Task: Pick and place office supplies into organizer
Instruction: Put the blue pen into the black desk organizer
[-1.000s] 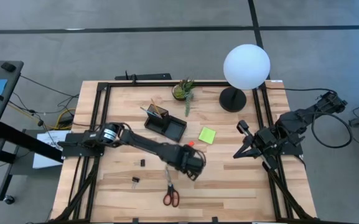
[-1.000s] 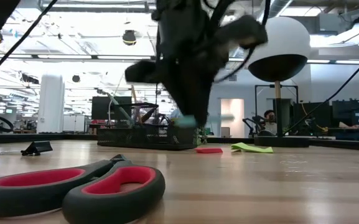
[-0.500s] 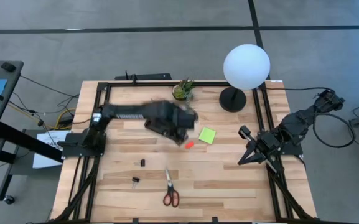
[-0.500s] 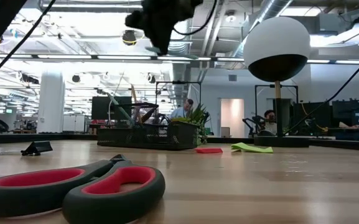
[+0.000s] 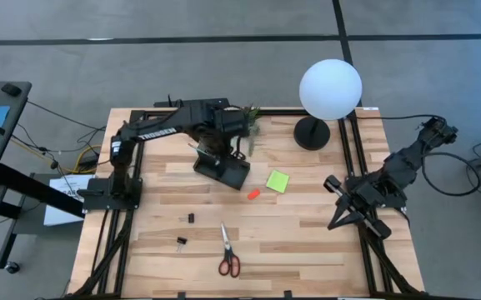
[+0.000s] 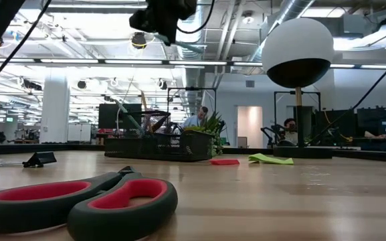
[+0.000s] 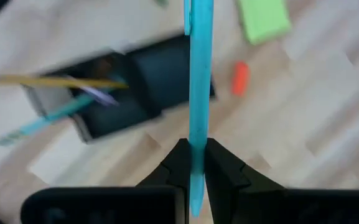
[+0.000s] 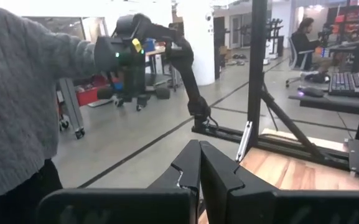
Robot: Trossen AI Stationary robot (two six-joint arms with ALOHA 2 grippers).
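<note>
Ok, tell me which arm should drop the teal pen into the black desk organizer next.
Left. The left gripper is shut on the thin teal pen, above the black compartmented organizer. The right gripper is shut, empty, at the table's right edge.

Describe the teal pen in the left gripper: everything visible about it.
The teal pen is a thin, straight, smooth stick of one bright teal colour, plastic by its look. The left gripper is shut on it near one end, a dark finger pressing each side, and the long part juts forward from the fingers. It hangs in the air above the black organizer, touching nothing but the fingers. Its far end runs out of the wrist picture, so the tip is not seen.
</note>
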